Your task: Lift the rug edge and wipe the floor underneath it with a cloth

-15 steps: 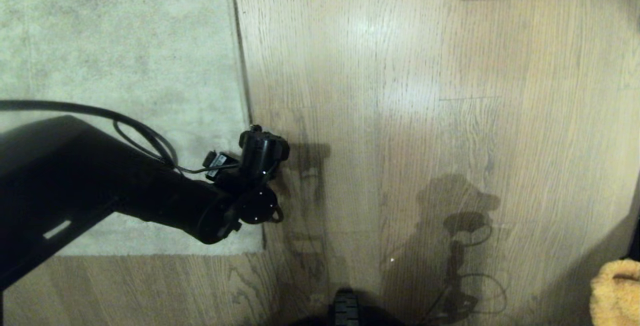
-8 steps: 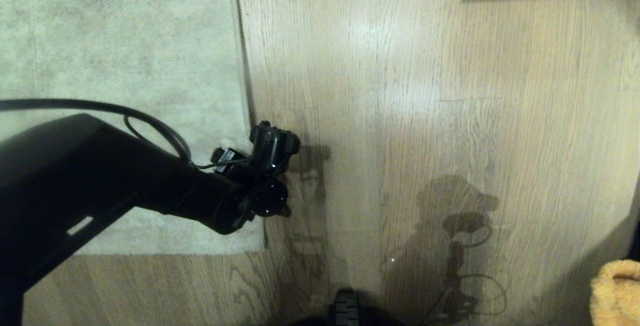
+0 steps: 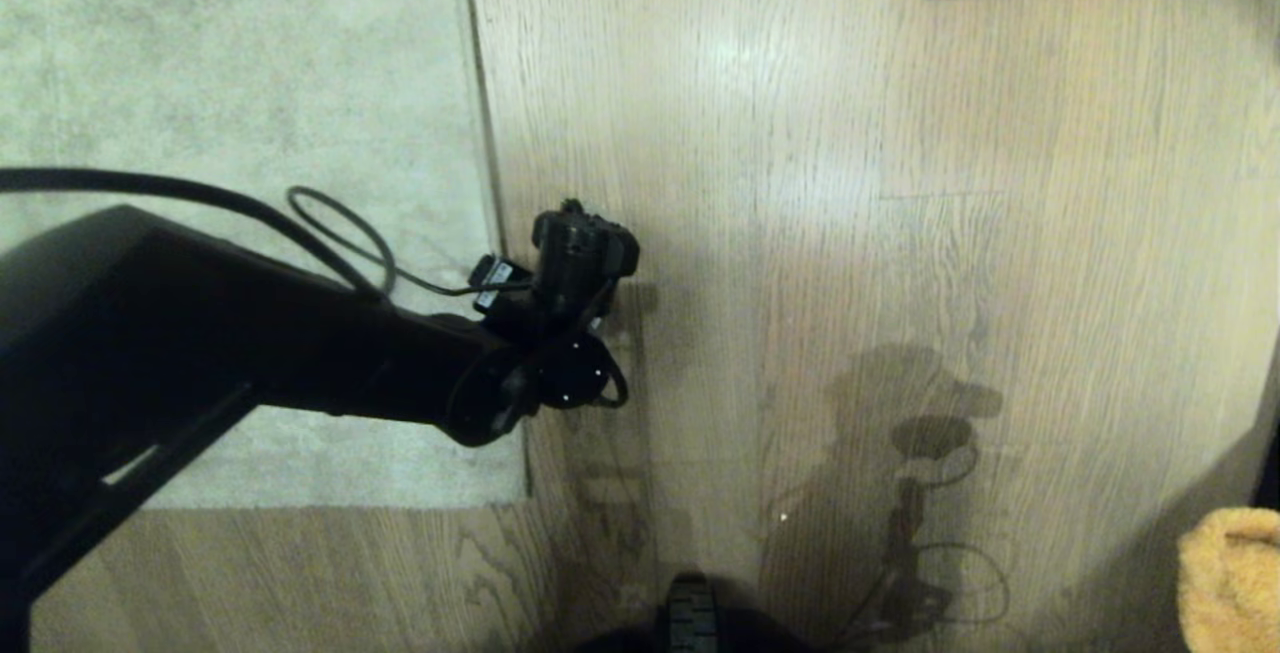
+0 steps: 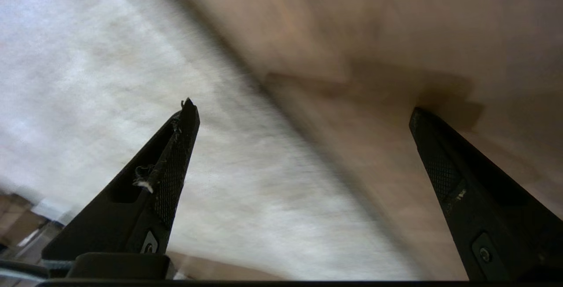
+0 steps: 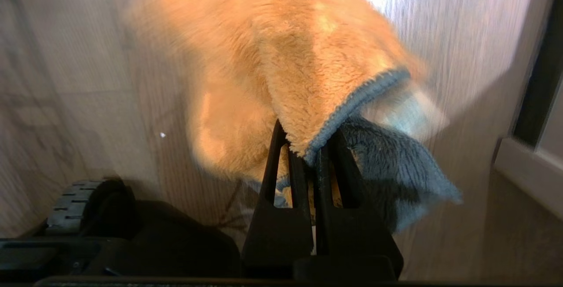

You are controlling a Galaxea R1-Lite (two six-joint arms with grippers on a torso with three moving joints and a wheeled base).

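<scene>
Left end effector (image 4: 303, 107) hangs with its fingers spread wide and nothing between them, one finger (image 4: 176, 155) over the rug and the other over bare planks, so the rug edge (image 4: 281, 115) runs diagonally through the gap. In the head view that rug edge (image 3: 490, 193) is the dark seam running down from the top, left of centre, and the end effector sits just right of it at mid-frame. The rug (image 3: 230, 83) lies flat in the upper left; the floor (image 3: 900, 183) fills the rest. None of the border is lifted yet, so the step in hand looks like the approach to the lift.

The cloth (image 5: 281, 58) (orange, with a blue part and trim) is clenched in the right end effector (image 5: 308, 150), at the lower right corner of the head view, well apart from the rug.

Next, I judge, one finger must get under the border, then pinch and raise it.
</scene>
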